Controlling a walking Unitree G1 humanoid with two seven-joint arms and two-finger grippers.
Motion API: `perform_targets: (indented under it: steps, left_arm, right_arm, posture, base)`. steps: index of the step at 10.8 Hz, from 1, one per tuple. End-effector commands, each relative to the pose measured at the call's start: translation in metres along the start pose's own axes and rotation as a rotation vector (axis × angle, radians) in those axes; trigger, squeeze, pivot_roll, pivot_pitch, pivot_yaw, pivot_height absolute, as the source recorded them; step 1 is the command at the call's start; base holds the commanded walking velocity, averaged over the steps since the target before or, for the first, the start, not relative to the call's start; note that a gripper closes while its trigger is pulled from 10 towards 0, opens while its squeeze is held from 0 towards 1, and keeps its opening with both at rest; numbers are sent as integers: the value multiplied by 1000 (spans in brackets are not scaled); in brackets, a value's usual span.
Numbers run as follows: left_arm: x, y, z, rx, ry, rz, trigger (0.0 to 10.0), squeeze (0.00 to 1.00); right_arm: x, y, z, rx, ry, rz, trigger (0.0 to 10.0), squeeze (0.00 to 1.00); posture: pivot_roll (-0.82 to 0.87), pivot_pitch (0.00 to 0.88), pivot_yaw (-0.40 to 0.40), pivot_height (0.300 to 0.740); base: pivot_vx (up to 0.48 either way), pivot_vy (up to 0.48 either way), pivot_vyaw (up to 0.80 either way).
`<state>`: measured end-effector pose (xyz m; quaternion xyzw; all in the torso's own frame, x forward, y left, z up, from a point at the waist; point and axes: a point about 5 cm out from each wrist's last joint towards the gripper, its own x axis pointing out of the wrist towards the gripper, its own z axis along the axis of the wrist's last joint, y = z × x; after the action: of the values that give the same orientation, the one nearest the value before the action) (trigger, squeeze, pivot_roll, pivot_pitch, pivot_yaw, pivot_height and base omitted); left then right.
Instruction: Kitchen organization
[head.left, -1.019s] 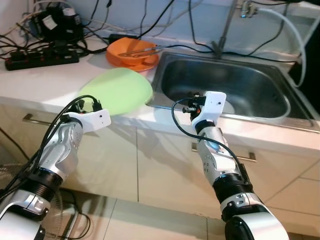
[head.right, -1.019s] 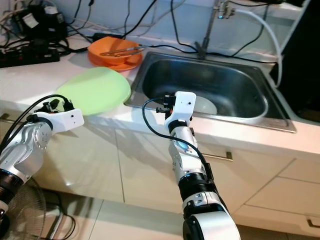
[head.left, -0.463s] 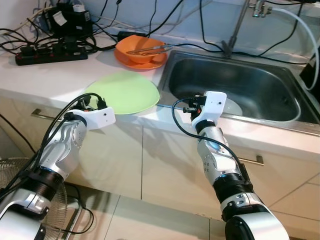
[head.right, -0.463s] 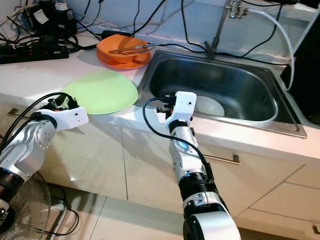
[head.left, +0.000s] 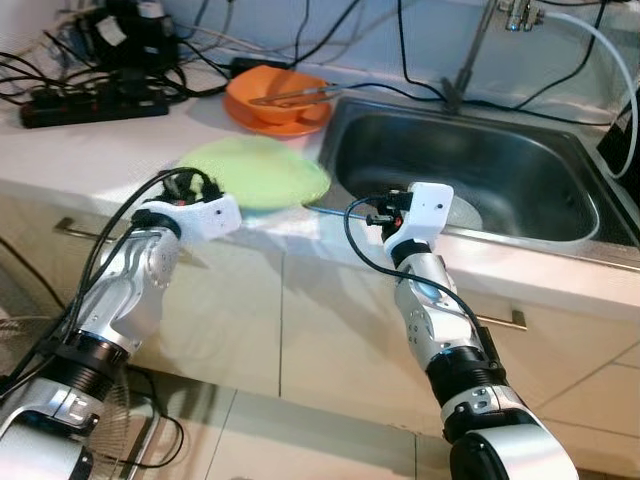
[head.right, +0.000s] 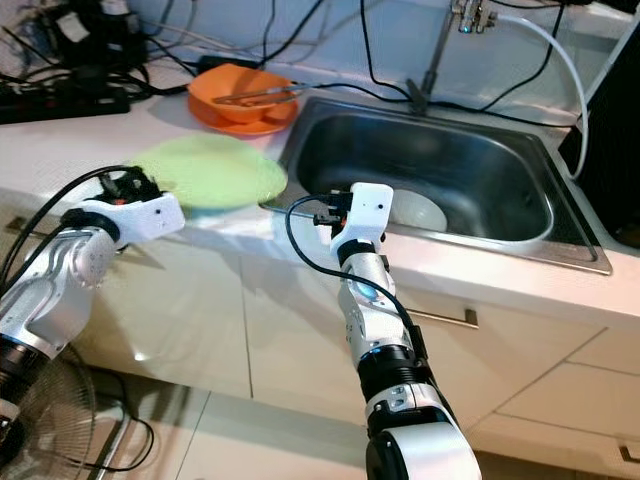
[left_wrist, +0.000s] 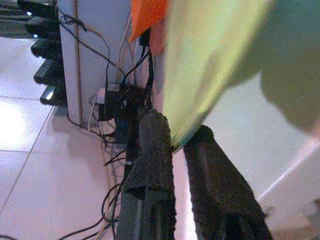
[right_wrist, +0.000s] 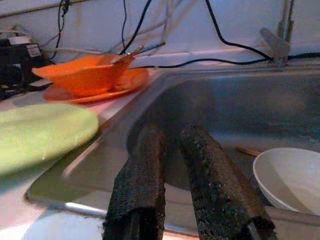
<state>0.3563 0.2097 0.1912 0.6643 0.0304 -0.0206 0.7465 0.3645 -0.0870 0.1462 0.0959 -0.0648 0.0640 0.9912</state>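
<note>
My left gripper (left_wrist: 177, 142) is pinching the flat light-green plate's (head.left: 262, 172) rim.
My right gripper (right_wrist: 172, 150), fingers narrowly parted and holding nothing, is hovering at the stainless-steel sink (head.left: 500, 175).

Black power strip (head.left: 85, 102) and cables (head.left: 300, 30) on counter.

A plate (head.left: 258, 172) lies on the counter (head.left: 90, 150) left of the sink (head.left: 500, 170) (bowl (head.left: 462, 212) inside).

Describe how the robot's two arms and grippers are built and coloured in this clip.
Both arms are silver metal with black joint bands and white wrist housings, trailed by looping black cables. The left gripper and right gripper each have two long black fingers with a rough, textured surface.
</note>
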Motion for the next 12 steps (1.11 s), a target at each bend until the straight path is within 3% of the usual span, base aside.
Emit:
perform_targets:
  steps: [1, 9, 10, 11, 12]
  left_arm:
    - [0, 18, 10, -17, -48, 74, 0, 0]
    - [-10, 10, 35, -46, -155, 94, 0, 0]
    - [-12, 15, 49, -60, -203, 148, 0, 0]
    - [-13, 15, 59, -71, -229, 167, 4235, 0]
    - [-14, 13, 62, -75, -237, 160, 10000, 0]
  right_arm:
    - [3, -1, 5, 2, -11, -6, 10000, 0]
    - [5, 2, 5, 0, -6, 7, 10000, 0]
    - [9, 3, 15, 5, -32, 29, 10000, 357]
    - [13, 2, 26, 58, -59, 27, 10000, 1000]
    - [15, 0, 34, 109, -70, 16, 10000, 1000]
  posture:
    - [274, 20, -78, 740]
    - [277, 16, -79, 740]
    - [273, 7, -78, 740]
    - [270, 2, -77, 740]
    - [268, 0, -77, 740]
  base:
    - [0, 0, 0]
    - [0, 0, 0]
    - [0, 0, 0]
    - [0, 0, 0]
    - [0, 0, 0]
